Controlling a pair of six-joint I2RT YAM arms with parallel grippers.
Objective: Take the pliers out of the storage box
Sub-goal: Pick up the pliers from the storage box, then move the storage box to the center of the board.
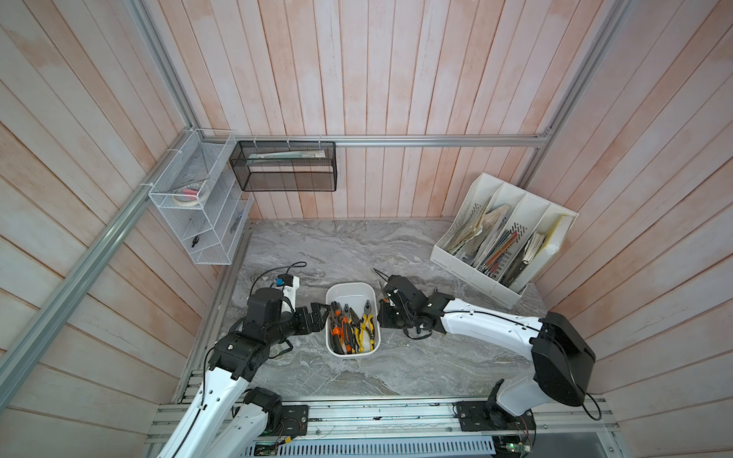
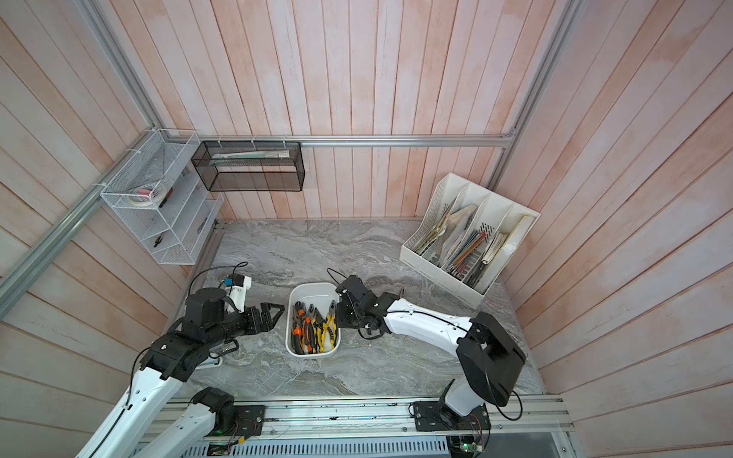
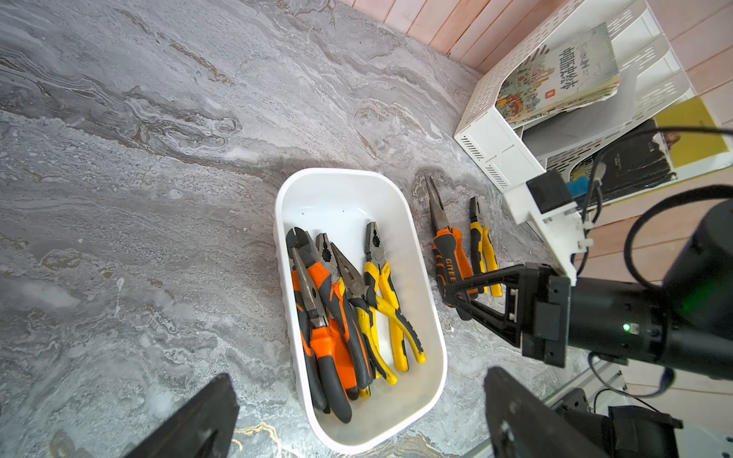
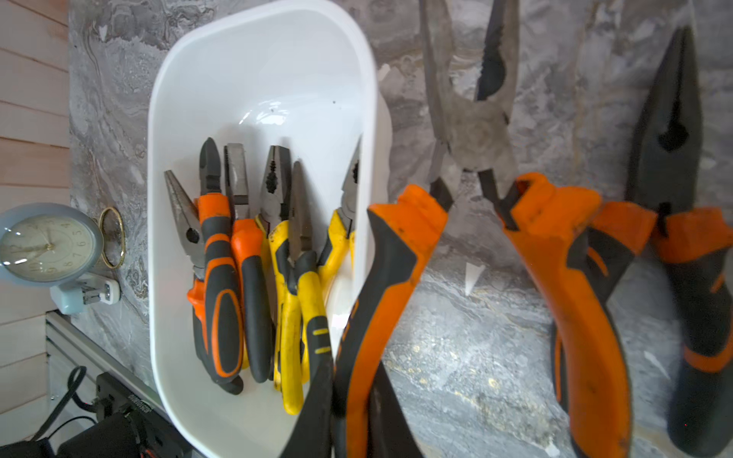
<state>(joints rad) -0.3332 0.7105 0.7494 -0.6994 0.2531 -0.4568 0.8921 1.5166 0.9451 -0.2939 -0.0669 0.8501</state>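
The storage box (image 1: 351,284) (image 2: 313,284) is a shallow white tub in the middle of the marble table. Several pliers (image 1: 351,327) (image 3: 345,309) (image 4: 254,257) with orange or yellow handles lie in its near half. My right gripper (image 4: 353,400) (image 3: 456,293) is just right of the box. It is shut on one handle of orange-and-black long-nose pliers (image 4: 400,246) whose handles are spread. Another orange pair (image 4: 674,198) and a yellow pair (image 3: 482,246) lie on the table beside them. My left gripper (image 3: 357,378) (image 1: 321,313) is open and empty at the box's left rim.
A white slotted file organizer (image 1: 503,238) full of books stands at the back right. A white mesh basket (image 1: 198,206) and a black mesh basket (image 1: 285,166) hang on the walls. A small clock (image 4: 43,246) and a gold ring (image 4: 113,238) lie left of the box.
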